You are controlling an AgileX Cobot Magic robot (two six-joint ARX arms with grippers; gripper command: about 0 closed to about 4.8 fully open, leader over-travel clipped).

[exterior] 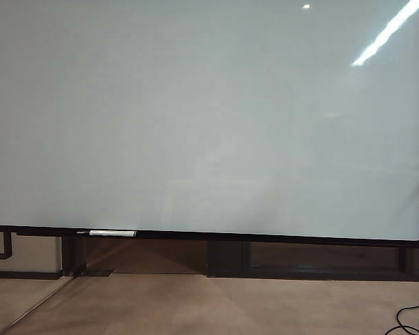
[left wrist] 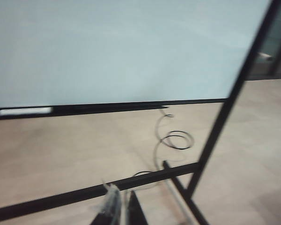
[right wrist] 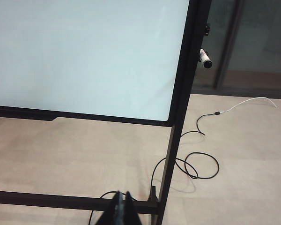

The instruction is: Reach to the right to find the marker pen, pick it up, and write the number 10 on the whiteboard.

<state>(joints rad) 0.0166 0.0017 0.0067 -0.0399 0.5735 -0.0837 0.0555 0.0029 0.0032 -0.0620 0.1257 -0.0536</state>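
Note:
The whiteboard (exterior: 195, 118) fills the exterior view, glossy white in a thin black frame, and no number 10 shows on it. Neither gripper appears in that view. In the right wrist view the marker pen (right wrist: 205, 58), a short white barrel with a dark tip, sticks out from the board's black side post, far from my right gripper (right wrist: 124, 199). That gripper is shut and empty, low over the stand's crossbar. My left gripper (left wrist: 122, 197) is also low, fingers together with nothing between them, below the whiteboard (left wrist: 107, 47).
A long white piece (exterior: 112, 233) lies on the board's bottom rail (exterior: 265, 239), also seen as the white piece (left wrist: 24, 111). A black cable (right wrist: 196, 164) coils on the tan floor by the upright post (right wrist: 178, 117). A black crossbar (right wrist: 61, 200) runs low.

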